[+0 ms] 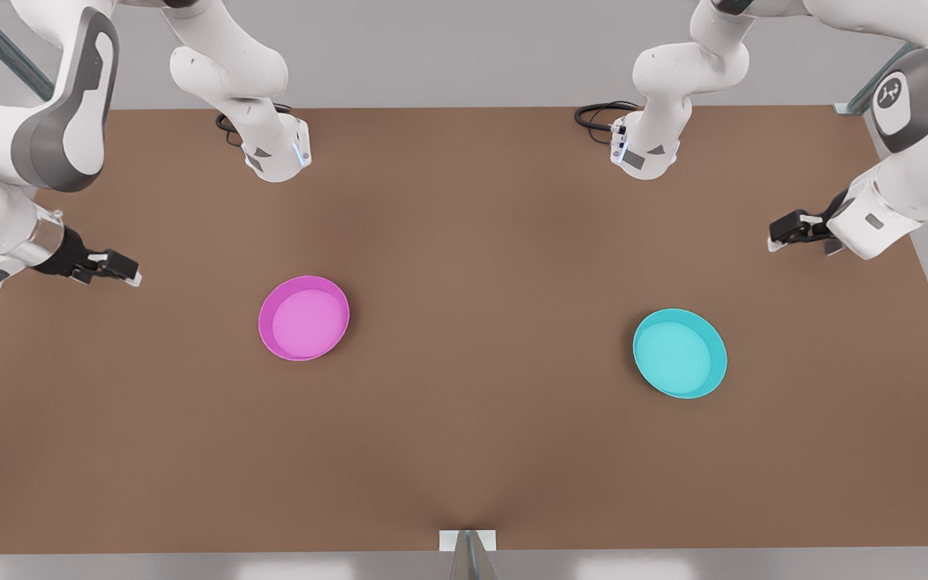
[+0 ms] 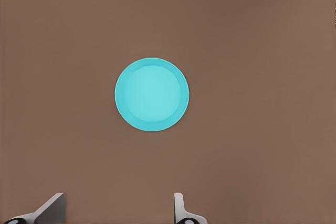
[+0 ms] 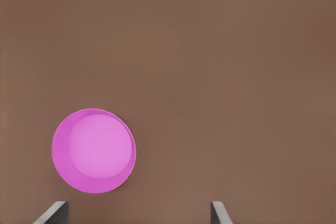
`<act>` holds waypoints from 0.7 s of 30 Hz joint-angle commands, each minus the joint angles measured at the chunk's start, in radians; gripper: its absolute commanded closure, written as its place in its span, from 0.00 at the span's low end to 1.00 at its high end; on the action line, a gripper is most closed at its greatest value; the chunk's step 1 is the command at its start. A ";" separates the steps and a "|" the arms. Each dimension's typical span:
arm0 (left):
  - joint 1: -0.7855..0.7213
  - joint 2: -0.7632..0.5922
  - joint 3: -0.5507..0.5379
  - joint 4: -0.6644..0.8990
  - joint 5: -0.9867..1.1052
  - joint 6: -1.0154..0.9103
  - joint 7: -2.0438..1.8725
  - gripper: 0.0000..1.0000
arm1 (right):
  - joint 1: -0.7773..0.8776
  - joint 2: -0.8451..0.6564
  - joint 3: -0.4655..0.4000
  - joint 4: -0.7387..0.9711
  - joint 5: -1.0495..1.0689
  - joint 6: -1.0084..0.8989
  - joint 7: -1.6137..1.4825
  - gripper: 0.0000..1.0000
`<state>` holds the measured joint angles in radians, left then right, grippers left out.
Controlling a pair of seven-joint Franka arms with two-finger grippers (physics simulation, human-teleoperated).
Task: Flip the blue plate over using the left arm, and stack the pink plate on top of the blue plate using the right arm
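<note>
The blue plate lies rim up on the brown table, toward the front view's right. The left end effector hangs above the table's right edge in that view, well apart from the blue plate and up-and-right of it in the picture. It is released: its fingers stand spread, nothing between them, with the blue plate on the table ahead of them.

The pink plate lies rim up toward the front view's left, well apart from the blue one. The right end effector hangs near the table's left edge, up-and-left of the pink plate, not touching it. Its fingers are also spread and empty, the pink plate lying just ahead of them.
</note>
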<state>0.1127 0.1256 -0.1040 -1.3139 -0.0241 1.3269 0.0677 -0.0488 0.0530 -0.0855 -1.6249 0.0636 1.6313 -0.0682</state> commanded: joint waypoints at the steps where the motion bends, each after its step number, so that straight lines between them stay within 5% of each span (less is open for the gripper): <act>1: -0.001 -0.001 0.000 -0.001 -0.002 0.028 0.060 0.00 | 0.035 -0.001 0.000 0.000 0.001 0.045 -0.038 0.00; 6: 0.298 0.285 0.003 -0.015 -0.145 0.104 0.495 0.00 | 0.035 -0.002 0.000 -0.001 0.002 0.045 -0.036 0.00; 12: 0.309 0.339 -0.002 -0.357 -0.188 0.679 0.739 0.00 | 0.035 -0.002 0.000 -0.012 0.002 0.048 -0.036 0.00; 21: 0.297 0.459 -0.095 -0.470 -0.260 0.971 0.773 0.00 | 0.023 0.117 -0.004 0.017 0.004 0.047 -0.036 0.00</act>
<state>0.4117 0.5790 -0.1961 -1.7840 -0.2597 2.1157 0.5218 -0.0308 0.1556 -0.0884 -1.6149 0.0666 1.6800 -0.0930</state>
